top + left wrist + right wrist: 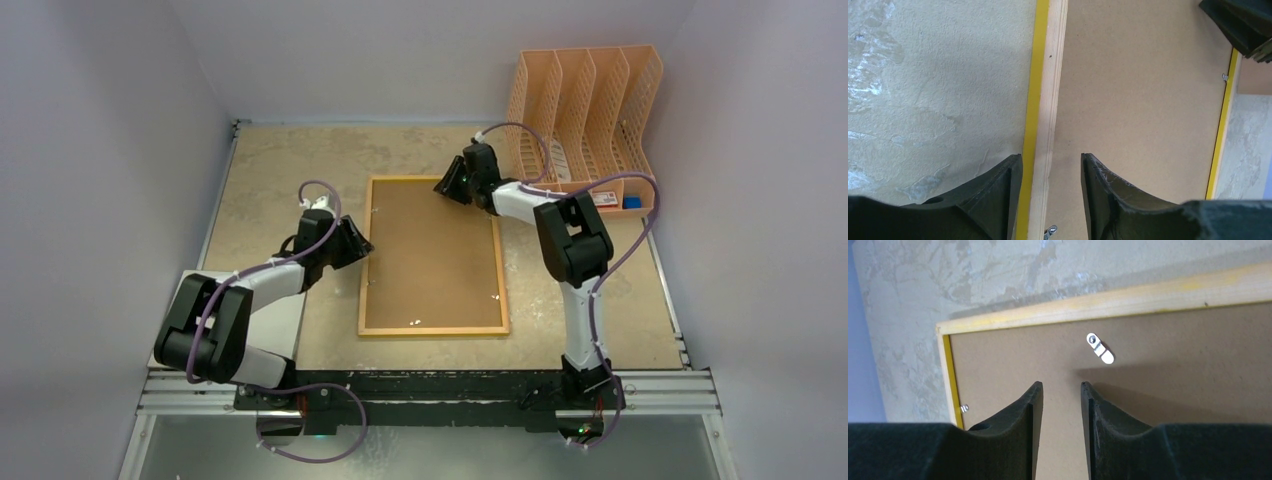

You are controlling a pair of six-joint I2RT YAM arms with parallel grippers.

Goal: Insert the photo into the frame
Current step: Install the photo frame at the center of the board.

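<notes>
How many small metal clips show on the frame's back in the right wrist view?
2: the upper clip just below the top rail, the lower clip beside the left rail. The right gripper may hide others.

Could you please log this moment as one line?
frame: back up, backing board in | left gripper: open, straddling frame rail | right gripper: open, near clip | photo: unseen

Colours you see:
The frame (pixel 434 329) is yellow-edged, pale wood behind; backing board (pixel 430 255) plain brown; table (pixel 280 165) mottled beige; rack (pixel 585 90) peach.
</notes>
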